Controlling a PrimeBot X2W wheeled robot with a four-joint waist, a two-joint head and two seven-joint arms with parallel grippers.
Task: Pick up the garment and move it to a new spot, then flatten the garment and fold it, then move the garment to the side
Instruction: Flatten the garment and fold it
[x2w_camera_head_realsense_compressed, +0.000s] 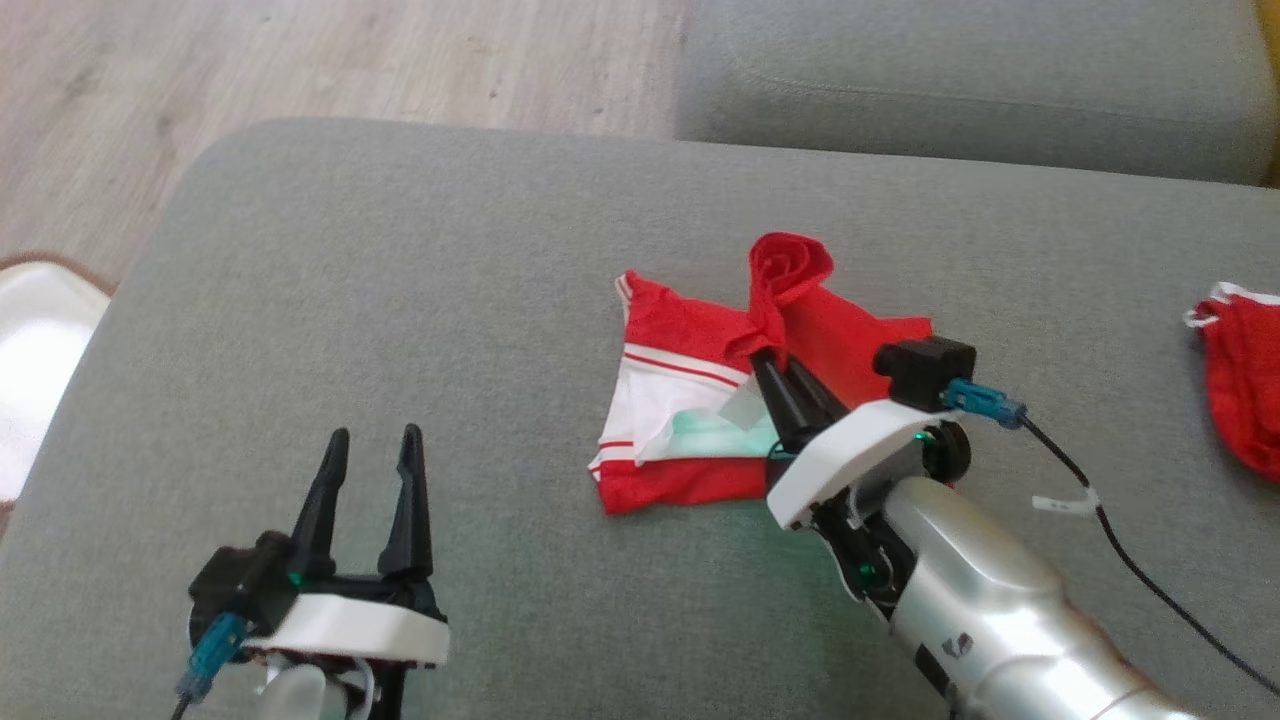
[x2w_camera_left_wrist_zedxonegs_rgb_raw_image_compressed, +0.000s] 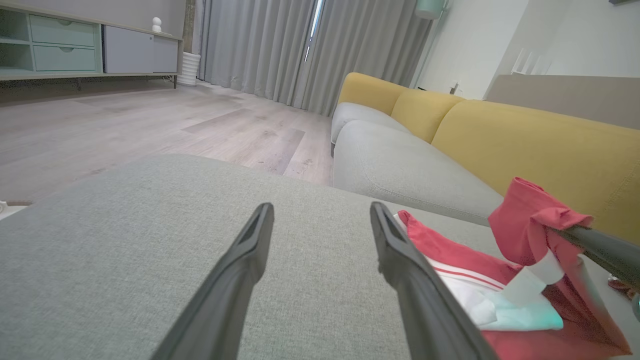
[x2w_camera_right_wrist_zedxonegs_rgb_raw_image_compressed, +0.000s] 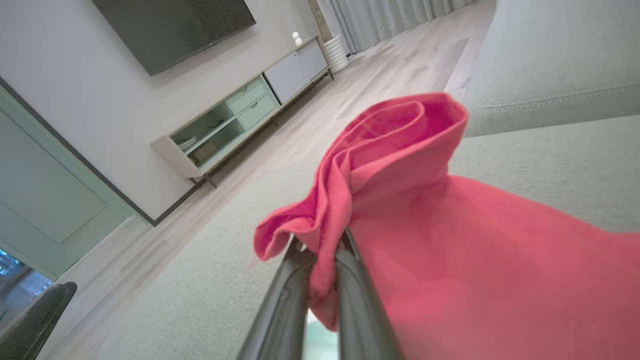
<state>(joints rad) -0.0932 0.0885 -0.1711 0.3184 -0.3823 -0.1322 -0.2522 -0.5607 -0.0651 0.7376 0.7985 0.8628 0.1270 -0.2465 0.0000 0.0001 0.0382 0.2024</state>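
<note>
Garment (x2w_camera_head_realsense_compressed: 680, 335): raised fold clamped in right gripper (x2w_camera_head_realsense_compressed: 766, 360), rest flat on grey cushion (x2w_camera_head_realsense_compressed: 400, 250); left gripper (x2w_camera_head_realsense_compressed: 370, 436) splayed wide, empty.

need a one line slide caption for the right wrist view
The right gripper shut on a bunched fold of the red garment, over the grey cushion.

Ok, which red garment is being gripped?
The red-and-white garment in the middle, pinched by the right gripper; the other red garment lies untouched at the right edge.
</note>
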